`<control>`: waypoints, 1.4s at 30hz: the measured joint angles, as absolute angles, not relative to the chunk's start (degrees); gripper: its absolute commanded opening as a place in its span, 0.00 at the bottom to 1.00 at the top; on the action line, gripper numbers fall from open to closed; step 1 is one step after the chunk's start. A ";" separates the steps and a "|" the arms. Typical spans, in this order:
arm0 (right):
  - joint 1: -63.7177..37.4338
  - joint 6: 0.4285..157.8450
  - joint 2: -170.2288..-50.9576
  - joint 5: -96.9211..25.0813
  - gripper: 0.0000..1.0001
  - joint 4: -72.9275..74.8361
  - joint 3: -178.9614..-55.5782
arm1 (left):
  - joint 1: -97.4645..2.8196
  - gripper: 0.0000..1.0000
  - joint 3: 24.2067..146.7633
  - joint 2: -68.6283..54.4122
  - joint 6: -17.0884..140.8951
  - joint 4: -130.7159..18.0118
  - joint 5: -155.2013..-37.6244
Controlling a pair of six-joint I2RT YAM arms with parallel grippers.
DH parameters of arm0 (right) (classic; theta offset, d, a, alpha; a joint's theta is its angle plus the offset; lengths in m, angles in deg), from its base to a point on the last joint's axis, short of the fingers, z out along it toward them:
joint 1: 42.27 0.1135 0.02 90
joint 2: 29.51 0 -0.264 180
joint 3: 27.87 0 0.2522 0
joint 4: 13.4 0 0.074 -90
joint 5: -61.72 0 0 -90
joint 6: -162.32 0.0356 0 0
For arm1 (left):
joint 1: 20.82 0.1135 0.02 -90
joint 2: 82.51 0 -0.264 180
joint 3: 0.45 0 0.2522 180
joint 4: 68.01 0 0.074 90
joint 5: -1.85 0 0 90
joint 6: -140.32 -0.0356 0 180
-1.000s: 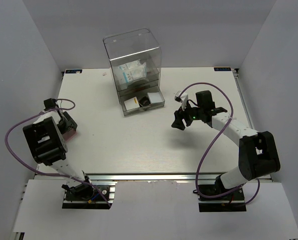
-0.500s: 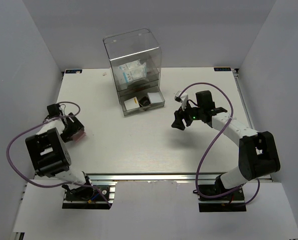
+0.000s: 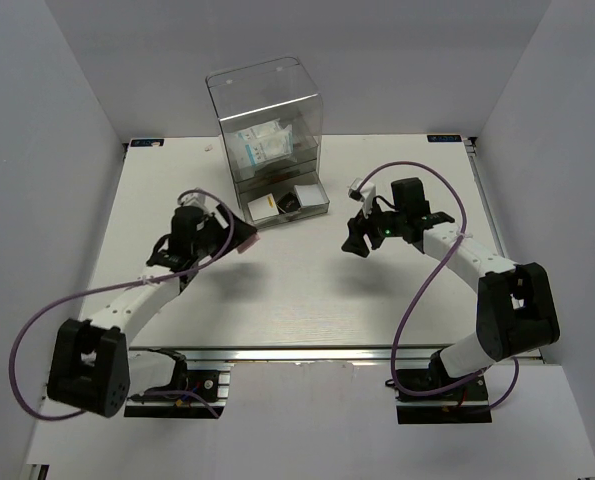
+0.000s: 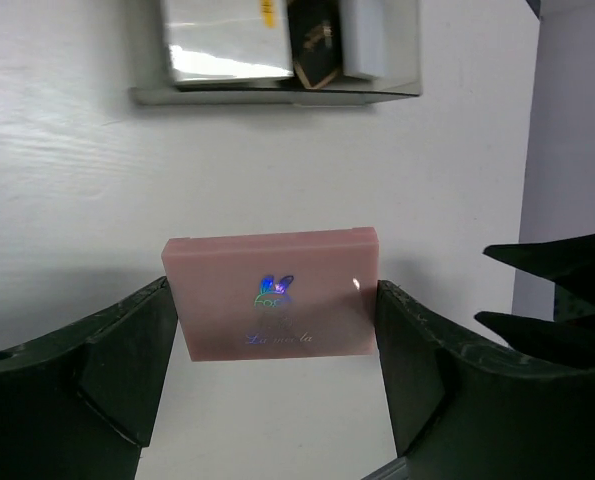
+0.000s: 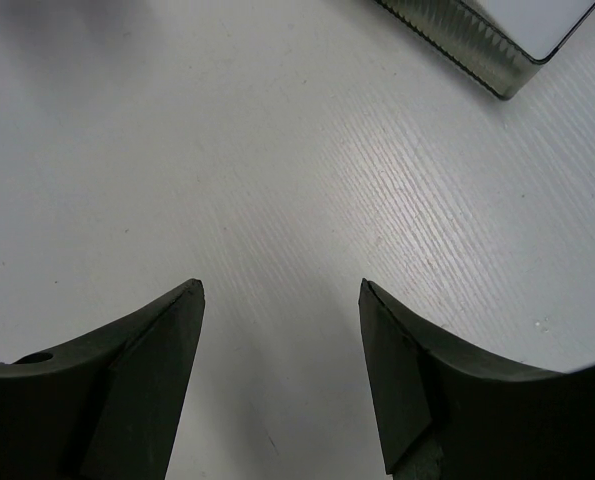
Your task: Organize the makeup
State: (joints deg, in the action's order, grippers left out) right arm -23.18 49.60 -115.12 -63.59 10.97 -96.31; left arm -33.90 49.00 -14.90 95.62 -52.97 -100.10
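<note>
Drawer (image 4: pixel 277 93) contents run off the left wrist view's top edge; lettering on pink palette (image 4: pixel 274 305) too small to read.

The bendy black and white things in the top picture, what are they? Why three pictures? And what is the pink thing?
They are two robot arms bolted to a white table. Each ends in a gripper, two fingers that pinch. The top picture looks down from above. The other two come from small cameras on the wrists, so you see the fingers close up. The left gripper holds a flat pink case between its fingers, near the open drawer of a clear box. The right gripper is open and empty above the table. White packets sit higher in the box.
</note>
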 measured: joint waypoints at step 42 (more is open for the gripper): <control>-23.18 48.88 -113.00 -63.11 0.70 11.60 -96.57 | -50.58 0.98 90.57 26.78 84.65 -44.80 -63.51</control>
